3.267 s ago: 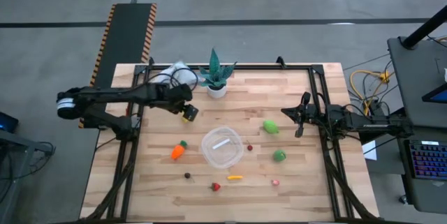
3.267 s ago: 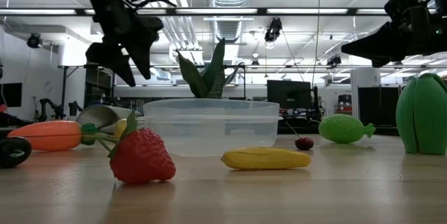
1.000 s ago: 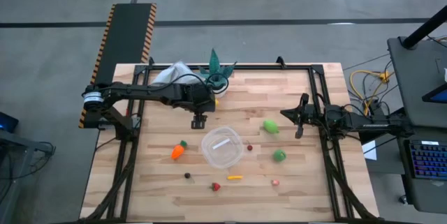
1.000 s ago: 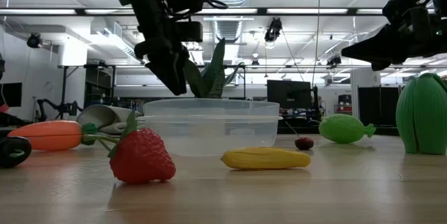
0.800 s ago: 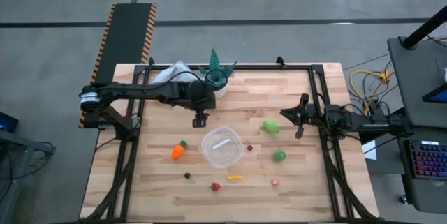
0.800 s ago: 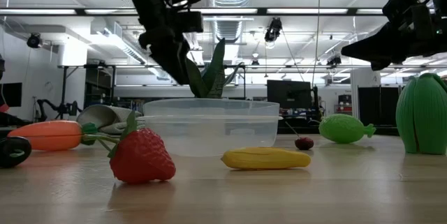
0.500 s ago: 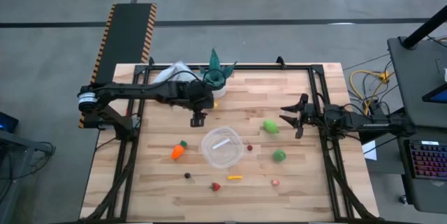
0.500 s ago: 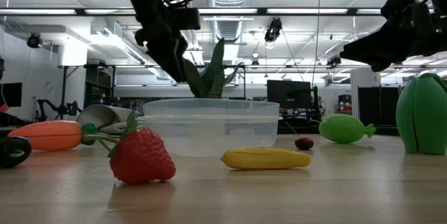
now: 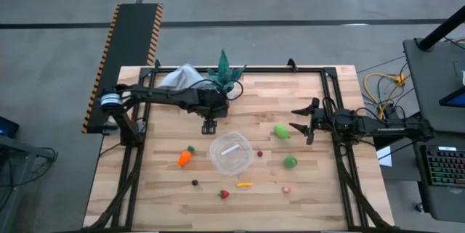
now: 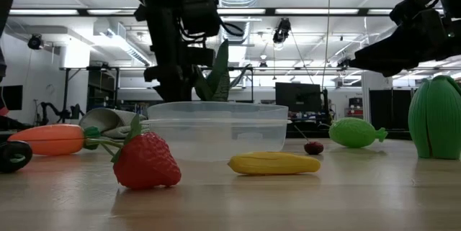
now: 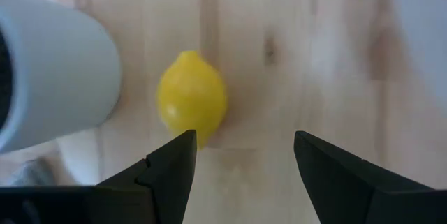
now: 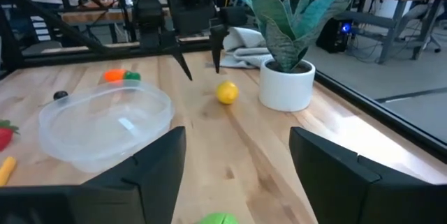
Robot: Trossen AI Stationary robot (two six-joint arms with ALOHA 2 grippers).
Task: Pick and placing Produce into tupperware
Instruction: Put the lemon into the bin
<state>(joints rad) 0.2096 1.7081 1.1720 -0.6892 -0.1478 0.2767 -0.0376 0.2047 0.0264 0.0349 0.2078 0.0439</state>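
Observation:
The clear round tupperware (image 9: 232,153) stands mid-table. Just past its far rim my left gripper (image 9: 209,125) points down, open and holding nothing. In the left wrist view the yellow lemon (image 11: 192,105) lies on the wood beyond my left gripper (image 11: 244,140), next to the white pot (image 11: 49,70). My right gripper (image 9: 299,119) hangs open above the table's right side, close to a green piece (image 9: 281,131). An orange carrot (image 9: 185,156) lies left of the tupperware. A second green piece (image 9: 290,162), a strawberry (image 9: 224,194) and a yellow piece (image 9: 244,185) lie nearer the front.
A teal spiky plant (image 9: 225,73) in a white pot and a grey cloth (image 9: 178,77) sit at the far edge. Small red (image 9: 259,153), dark (image 9: 195,182) and pink (image 9: 286,189) bits lie around the tupperware. Black frame rails run along the table's left and right sides.
My right gripper has opened where it hangs. My left gripper has tipped from a slant to point nearly straight down, moving right and lower to the spot just beyond the tupperware's far rim. The yellow lemon has moved right and back, next to the white pot.

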